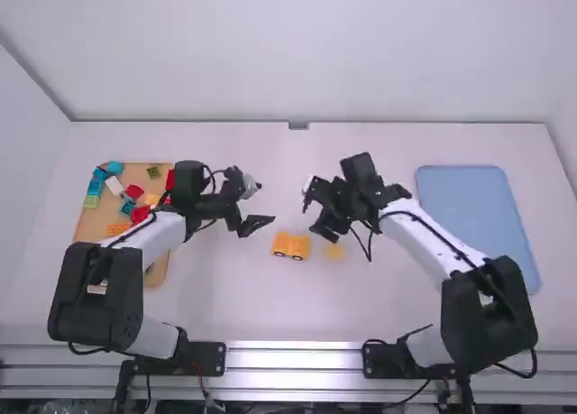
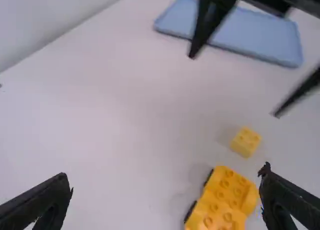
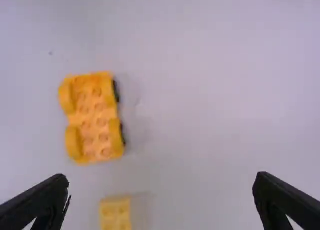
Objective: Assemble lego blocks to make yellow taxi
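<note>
"Stacking looks like the job now: that loose yellow block (image 1: 334, 252) sits just beside the wheeled base (image 1: 290, 245), so grab it squarely next?"

"Yep. Right gripper (image 3: 161, 185) hangs just beyond the block, spread and empty; left gripper (image 2: 167, 182) hovers left of the base, also open, angled inward."

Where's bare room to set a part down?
Free: the blue tray; behind the car base, up to the back wall; in front, down to the metal rail. Tight: between car base and small yellow block, right claw near; wooden tray, strewn with blocks.
</note>
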Available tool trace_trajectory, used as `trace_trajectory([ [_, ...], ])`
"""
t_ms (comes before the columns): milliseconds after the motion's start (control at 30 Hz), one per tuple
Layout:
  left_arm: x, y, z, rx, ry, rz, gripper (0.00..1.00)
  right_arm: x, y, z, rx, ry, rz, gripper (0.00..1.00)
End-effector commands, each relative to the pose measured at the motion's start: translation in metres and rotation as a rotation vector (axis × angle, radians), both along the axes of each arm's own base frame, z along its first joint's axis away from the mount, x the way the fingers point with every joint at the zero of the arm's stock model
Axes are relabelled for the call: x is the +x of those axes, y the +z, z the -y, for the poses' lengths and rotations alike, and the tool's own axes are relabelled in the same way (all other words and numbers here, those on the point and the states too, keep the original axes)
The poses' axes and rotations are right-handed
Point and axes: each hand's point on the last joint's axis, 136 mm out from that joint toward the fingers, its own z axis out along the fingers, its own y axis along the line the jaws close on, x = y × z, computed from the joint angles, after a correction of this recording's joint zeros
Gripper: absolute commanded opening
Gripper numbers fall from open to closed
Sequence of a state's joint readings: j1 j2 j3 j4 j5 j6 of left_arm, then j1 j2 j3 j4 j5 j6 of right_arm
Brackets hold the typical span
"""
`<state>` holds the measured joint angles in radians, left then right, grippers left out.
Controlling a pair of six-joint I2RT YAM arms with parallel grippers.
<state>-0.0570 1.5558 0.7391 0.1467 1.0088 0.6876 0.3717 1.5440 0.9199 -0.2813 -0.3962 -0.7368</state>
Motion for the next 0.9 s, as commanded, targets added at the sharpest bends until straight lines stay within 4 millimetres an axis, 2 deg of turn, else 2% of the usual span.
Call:
trace_trajectory([
  [0,-0.015,0.001,0.006,0.009,-0.15,0.168,0.99,-0.02,-0.025,0.001,0.131,0.012,-0.075,0.98],
  [67,-0.016,-0.002,0.007,0.01,-0.167,0.18,0.99,-0.017,-0.027,0.002,0.189,-0.007,-0.056,0.98],
  [100,-0.016,-0.008,0.01,0.007,-0.181,0.177,0.99,-0.015,-0.023,0.0,0.285,-0.021,-0.03,0.98],
  [233,-0.015,-0.018,0.011,-0.038,-0.205,0.161,0.99,-0.021,-0.022,0.001,0.392,-0.006,0.005,0.98],
  [467,-0.01,-0.043,0.02,-0.125,-0.271,0.137,0.99,-0.051,-0.044,0.019,0.425,0.093,0.028,0.98],
  [700,-0.009,-0.053,0.025,-0.19,-0.313,0.081,0.99,-0.062,-0.077,0.031,0.471,0.066,-0.006,1.0],
  [800,-0.011,-0.056,0.024,-0.186,-0.307,0.064,0.99,-0.067,-0.089,0.034,0.451,0.073,0.001,0.93],
  [867,-0.012,-0.056,0.024,-0.186,-0.307,0.063,0.99,-0.07,-0.096,0.034,0.437,0.099,0.008,0.8],
])
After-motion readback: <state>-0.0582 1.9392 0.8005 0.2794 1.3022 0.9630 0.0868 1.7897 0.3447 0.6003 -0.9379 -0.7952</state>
